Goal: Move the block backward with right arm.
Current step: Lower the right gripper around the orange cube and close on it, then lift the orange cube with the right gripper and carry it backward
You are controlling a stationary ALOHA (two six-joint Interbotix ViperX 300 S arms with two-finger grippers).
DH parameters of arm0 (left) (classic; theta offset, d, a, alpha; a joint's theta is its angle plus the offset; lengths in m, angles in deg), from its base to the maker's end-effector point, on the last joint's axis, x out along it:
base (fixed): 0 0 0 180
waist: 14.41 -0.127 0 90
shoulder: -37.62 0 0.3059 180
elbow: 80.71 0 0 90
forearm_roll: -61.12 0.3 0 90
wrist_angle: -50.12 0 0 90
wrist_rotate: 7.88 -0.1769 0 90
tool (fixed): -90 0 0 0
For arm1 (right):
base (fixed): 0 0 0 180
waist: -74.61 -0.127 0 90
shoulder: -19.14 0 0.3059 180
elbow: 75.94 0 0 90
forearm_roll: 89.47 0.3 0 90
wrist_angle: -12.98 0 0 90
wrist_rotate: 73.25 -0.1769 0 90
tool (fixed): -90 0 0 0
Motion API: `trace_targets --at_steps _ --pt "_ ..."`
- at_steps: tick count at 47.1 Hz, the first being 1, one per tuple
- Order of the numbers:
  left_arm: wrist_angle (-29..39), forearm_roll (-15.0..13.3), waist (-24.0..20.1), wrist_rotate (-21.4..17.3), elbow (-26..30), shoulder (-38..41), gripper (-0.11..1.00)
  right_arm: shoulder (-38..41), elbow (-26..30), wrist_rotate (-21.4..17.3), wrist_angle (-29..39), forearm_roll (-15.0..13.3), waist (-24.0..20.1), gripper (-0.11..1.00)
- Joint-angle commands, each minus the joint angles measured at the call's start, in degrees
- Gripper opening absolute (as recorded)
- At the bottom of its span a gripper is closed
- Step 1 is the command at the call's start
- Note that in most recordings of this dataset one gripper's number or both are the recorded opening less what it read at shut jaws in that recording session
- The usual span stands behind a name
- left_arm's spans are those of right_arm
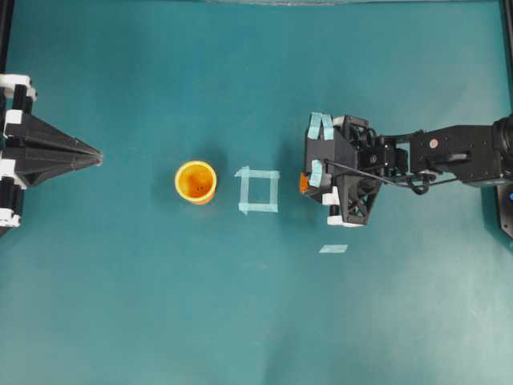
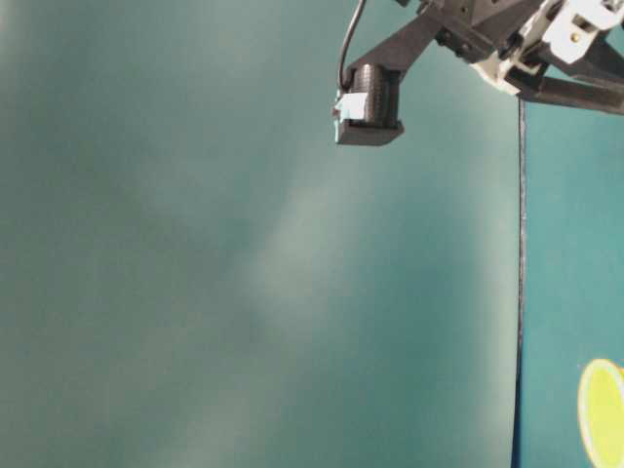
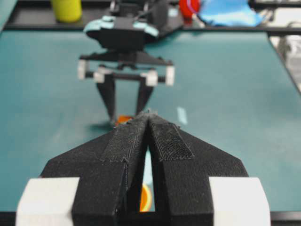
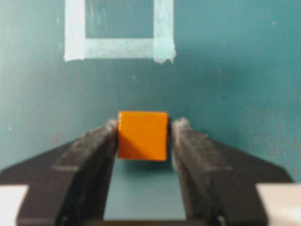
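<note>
Right wrist view shows the right claw (image 4: 143, 136) pinching the block (image 4: 142, 135) squarely; keep that grip firm, drawing back level.

The block (image 4: 142, 135) is a small orange cube with a smooth, glossy top face and slightly darker edges. It sits squarely between the two black fingers of the right hand (image 4: 143, 141), each finger pressed against one of its side faces. It lies just short of the tape square (image 4: 120, 30) on the teal bench (image 4: 235, 70), apart from the tape. From overhead only a sliver of orange (image 1: 304, 183) shows at the hand's front edge, beside the tape square.
</note>
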Motion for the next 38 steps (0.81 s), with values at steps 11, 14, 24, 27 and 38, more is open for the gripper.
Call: trace_targets --at_steps 11,14,24,27,38 --pt "0.18 0.09 0.09 0.0 1.76 0.18 0.0 -1.58 1.58 -0.26 2.02 0.79 0.0 0.41" --pt "0.18 0.09 0.09 0.0 1.76 0.18 0.0 -2.72 2.46 -0.26 4.66 0.79 0.09 0.41" --pt "0.18 0.09 0.09 0.0 1.76 0.09 0.0 -8.0 7.91 -0.18 17.05 0.79 0.0 0.41" --pt "0.26 0.09 0.09 0.0 1.76 0.09 0.0 -9.05 9.49 -0.18 19.78 0.79 0.0 0.41" --pt "0.26 0.09 0.09 0.0 1.76 0.09 0.0 -9.76 13.01 -0.35 26.1 0.97 0.0 0.41"
